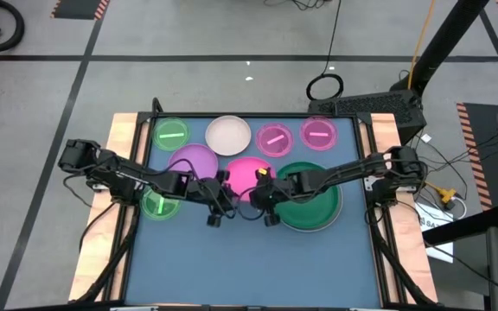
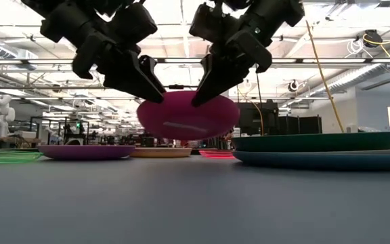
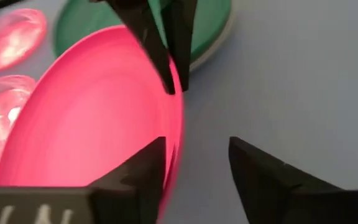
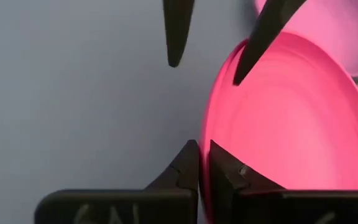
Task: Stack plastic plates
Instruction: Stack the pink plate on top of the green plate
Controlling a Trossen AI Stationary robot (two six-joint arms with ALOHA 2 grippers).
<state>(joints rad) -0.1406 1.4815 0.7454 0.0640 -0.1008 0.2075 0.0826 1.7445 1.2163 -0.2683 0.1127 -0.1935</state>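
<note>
**Hot pink plate passed between grippers; most plates not yet stacked**

The hot pink plate [image 2: 187,115] is held clear of the table, tilted, between the two grippers at mid-table. The right gripper [image 4: 202,160] is pinched tight on the plate's rim. The left gripper [image 3: 196,163] is parted, one finger against the rim and the other off it, so the plate is judged to be carried by the right gripper alone.

Just beside the right gripper, on its outer side, a dark green plate [image 1: 311,203] is seen resting on a pale plate, with a blue one [image 2: 330,159] beneath in the low view; this is taken as the only stack begun. Just behind the left gripper a purple plate [image 1: 194,161] lies flat, and a small green plate [image 1: 157,205] lies beside that arm's forearm.

Farther off, along the far edge of the table [image 1: 258,259], another small green plate [image 1: 171,134], a white plate [image 1: 228,134] and two small pink plates [image 1: 275,138] are left single. The way across to the dark green stack is judged unobstructed.
</note>
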